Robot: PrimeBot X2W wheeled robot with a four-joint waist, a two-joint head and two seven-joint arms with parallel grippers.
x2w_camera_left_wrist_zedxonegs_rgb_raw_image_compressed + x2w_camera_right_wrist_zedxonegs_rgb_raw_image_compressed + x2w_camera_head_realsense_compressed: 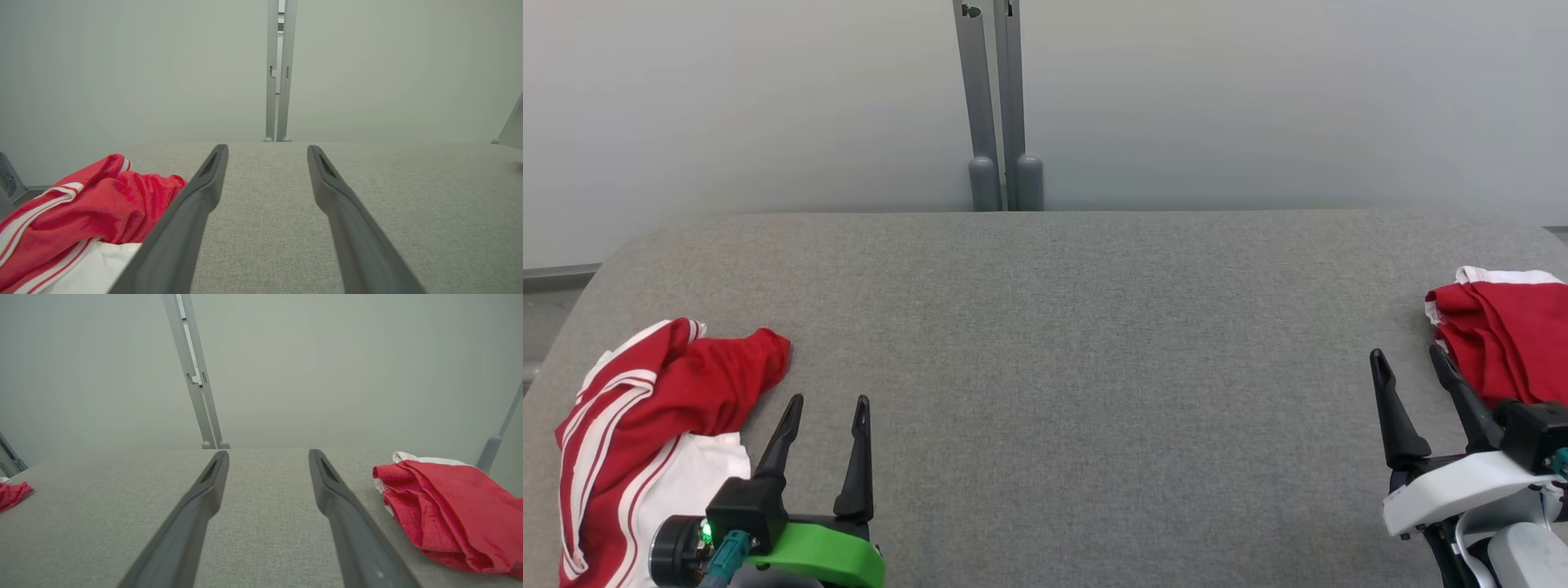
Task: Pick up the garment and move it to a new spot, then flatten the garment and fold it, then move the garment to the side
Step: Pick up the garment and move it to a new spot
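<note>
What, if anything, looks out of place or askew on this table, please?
Nothing is spilled or damaged, but only the left garment lies crumpled, beside the open left pincer; the right garment lies folded at the right edge of the table by the open right pincer.

Long dark tapered fingers (858,457); left gripper (829,400) on a green mount (825,555) with teal cable (727,551), right gripper (1406,351) on white

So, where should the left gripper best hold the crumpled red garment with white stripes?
Probably the bunched red lobe at the right end of the crumpled red, white-striped garment. It rises in thick folds off the grey fabric table, just left of the open left gripper, so come from its right.
</note>
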